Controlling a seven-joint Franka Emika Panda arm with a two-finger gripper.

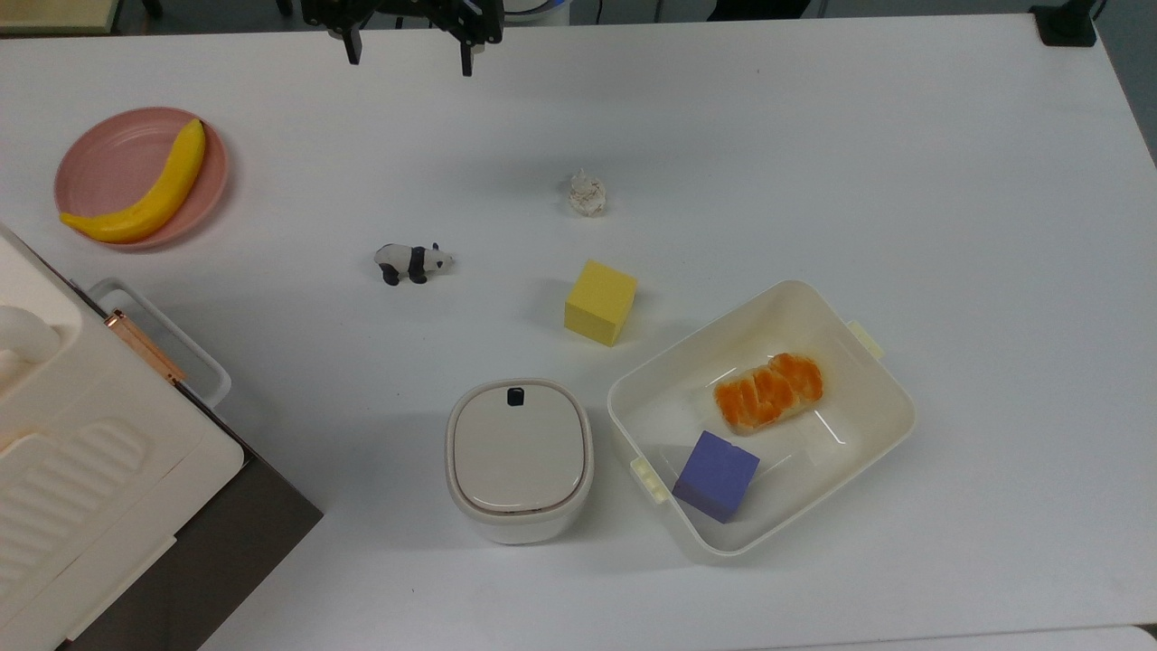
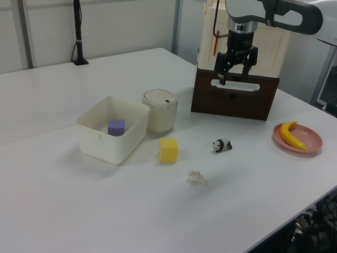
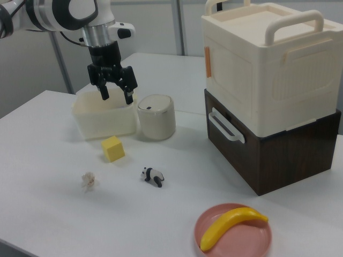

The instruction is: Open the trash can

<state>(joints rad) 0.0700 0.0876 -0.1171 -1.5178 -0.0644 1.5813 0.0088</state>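
Top view, gripper (image 1: 408,56): fingers spread wide, nothing between them, at the table's (image 1: 813,136) far edge.
Top view, trash can (image 1: 519,458): well below the gripper in frame, lid flat and closed (black button (image 1: 516,396) on the lid edge that faces the gripper).
Top view, neighbours: cream tub (image 1: 868,434) just beside the can, on the side away from the appliance (image 1: 81,470); yellow cube (image 1: 600,302) and panda figure (image 1: 412,262) between gripper and can.
Left view, gripper (image 2: 234,68): high above the table, empty.
Left view, trash can (image 2: 160,110): lower and to the left view's left of the gripper.
Right view, gripper (image 3: 114,89): jaws wide apart, holding nothing.
Right view, trash can (image 3: 156,116): just below and to the right view's right of the fingertips, apart from them.
Right view, banana (image 3: 231,225): on the pink plate (image 3: 252,242), far from the gripper.
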